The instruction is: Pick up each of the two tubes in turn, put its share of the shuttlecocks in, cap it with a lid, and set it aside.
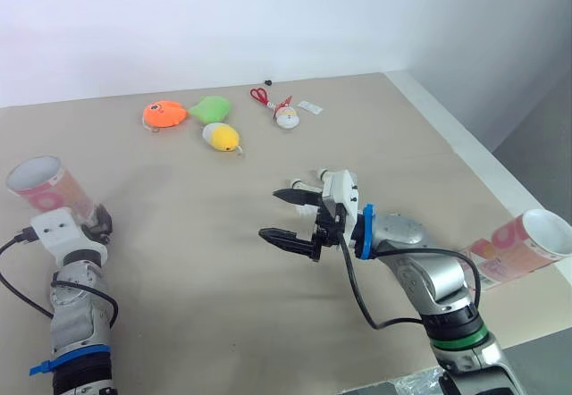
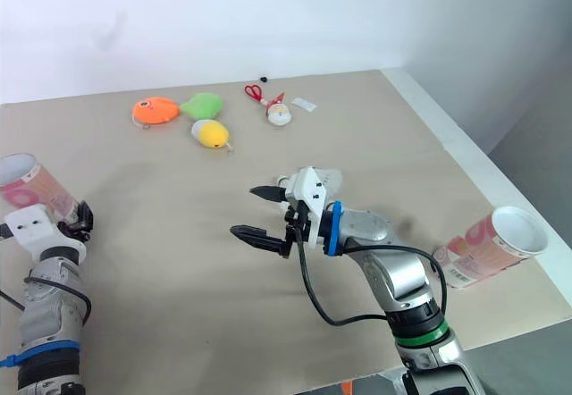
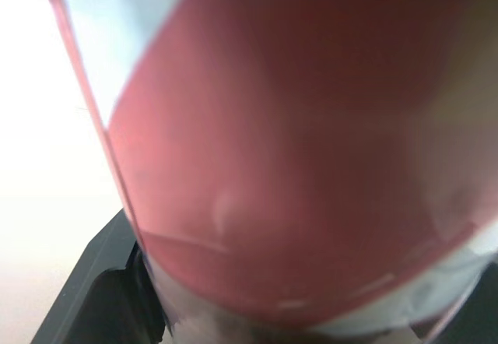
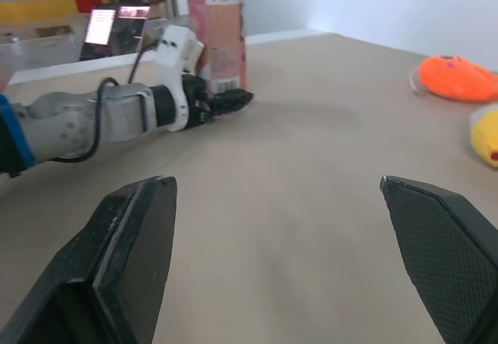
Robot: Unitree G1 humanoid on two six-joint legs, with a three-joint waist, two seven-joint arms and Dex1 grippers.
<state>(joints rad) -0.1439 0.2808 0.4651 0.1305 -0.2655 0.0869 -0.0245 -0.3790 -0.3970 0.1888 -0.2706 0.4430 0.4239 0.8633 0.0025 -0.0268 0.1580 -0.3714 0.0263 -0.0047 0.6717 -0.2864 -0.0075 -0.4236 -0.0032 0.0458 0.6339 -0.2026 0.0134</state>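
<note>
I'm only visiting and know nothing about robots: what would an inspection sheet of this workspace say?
Surface: beige table.
Job's things: left tube upright in the left gripper; right tube upright at the table's right edge.
Clutter: orange toy, green toy, yellow toy, scissors, small figure, all at the far side.
Grippers: left gripper shut on the left tube; right gripper open, empty, over mid-table.
Cables: black cable along each arm.
Surroundings: white wall behind, grey floor to the right.

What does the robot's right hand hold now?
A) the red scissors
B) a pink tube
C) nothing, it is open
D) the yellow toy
C: the right hand has its fingers wide apart, nothing between them; a pink tube is in the left hand.
</note>
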